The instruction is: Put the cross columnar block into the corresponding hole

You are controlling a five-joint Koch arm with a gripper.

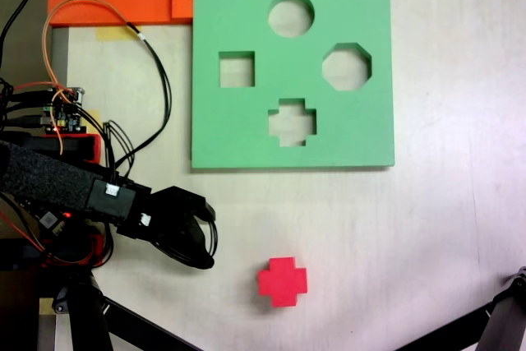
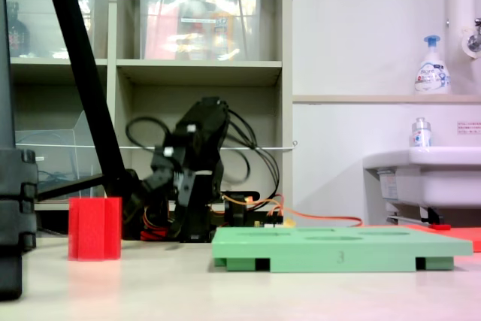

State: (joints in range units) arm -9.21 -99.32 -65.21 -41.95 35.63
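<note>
In the first exterior view, the board (image 1: 238,129) lies flat on the counter (image 1: 444,228), its plus-shaped cutout (image 1: 292,122) nearest the lower edge. The cross block (image 1: 282,281) stands on the counter below that cutout, apart from the board. The tool (image 1: 201,240) is at the block's left, not touching it

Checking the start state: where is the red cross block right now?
The red cross block lies on the bare table in the first exterior view, below the green board, right of the pincer, touching neither.
</note>
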